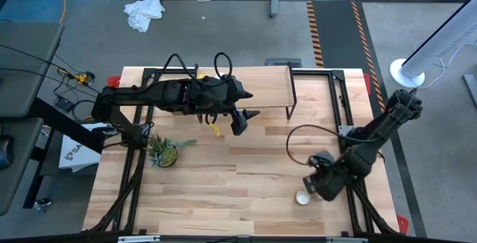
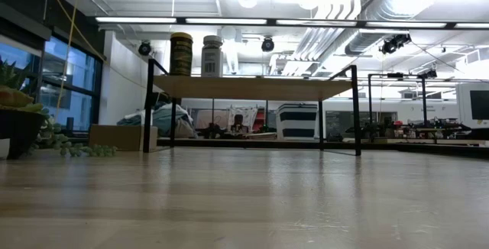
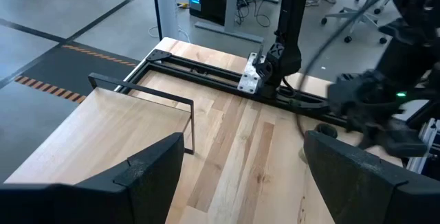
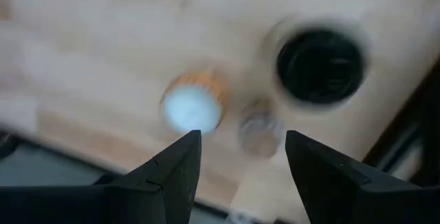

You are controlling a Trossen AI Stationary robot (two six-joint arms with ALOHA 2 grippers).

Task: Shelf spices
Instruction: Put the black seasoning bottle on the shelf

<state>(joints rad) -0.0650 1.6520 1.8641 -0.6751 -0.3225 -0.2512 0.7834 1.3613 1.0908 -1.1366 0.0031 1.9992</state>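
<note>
Nearest the front edge of the tabletop, the right tool hangs with its fingers spread and grasping nothing above three jars seen from its wrist: a white-capped jar, a tiny clear jar just beside it, and a black-capped jar a little apart; a small potted plant stands toward the left. Mid-table, the left tool is released and empty, just in front of the shelf. Farthest back, the shelf carries a mustard-yellow jar and a white-capped jar side by side near one end.
</note>
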